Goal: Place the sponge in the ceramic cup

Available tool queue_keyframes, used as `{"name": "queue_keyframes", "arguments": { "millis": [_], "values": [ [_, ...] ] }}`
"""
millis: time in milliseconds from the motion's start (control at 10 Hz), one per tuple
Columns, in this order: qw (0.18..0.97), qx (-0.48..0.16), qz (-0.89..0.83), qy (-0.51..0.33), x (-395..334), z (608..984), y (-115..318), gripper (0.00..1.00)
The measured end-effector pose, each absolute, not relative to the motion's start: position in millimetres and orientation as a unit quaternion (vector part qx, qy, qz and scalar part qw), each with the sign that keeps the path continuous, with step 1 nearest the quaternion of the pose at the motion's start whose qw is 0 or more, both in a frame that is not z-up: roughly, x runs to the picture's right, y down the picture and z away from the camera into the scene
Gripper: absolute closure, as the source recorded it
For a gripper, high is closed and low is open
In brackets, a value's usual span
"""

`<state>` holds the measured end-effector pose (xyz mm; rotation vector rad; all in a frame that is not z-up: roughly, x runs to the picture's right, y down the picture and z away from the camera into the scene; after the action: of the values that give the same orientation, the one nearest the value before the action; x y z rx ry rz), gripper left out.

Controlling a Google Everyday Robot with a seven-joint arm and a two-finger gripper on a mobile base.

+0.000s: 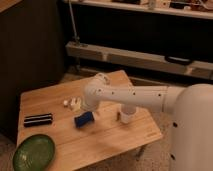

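The blue sponge [84,119] lies on the wooden table [107,137], near its middle. My gripper [73,104] is low over the table just above the sponge, apart from it, at the end of the white arm [130,96] that reaches in from the right. The white ceramic cup [127,115] stands upright to the right of the sponge. The arm crosses in front of the cup's upper part and hides its rim.
A black rectangular bar [38,120] lies at the table's left side. A green round bowl [34,151] sits at the front left corner. Behind the table run dark shelves and a metal rail [140,57].
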<state>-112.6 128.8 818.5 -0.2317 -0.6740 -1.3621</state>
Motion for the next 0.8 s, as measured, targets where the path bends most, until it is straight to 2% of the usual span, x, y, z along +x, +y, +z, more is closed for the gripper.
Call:
{"name": "queue_keyframes", "arguments": {
  "millis": [200,800],
  "values": [
    [0.724,-0.106,-0.608,-0.308,-117.6,822.8,129.8,0.2],
    [0.742,-0.163,-0.583,-0.288,-107.8,846.7,151.8,0.2]
  ]
}}
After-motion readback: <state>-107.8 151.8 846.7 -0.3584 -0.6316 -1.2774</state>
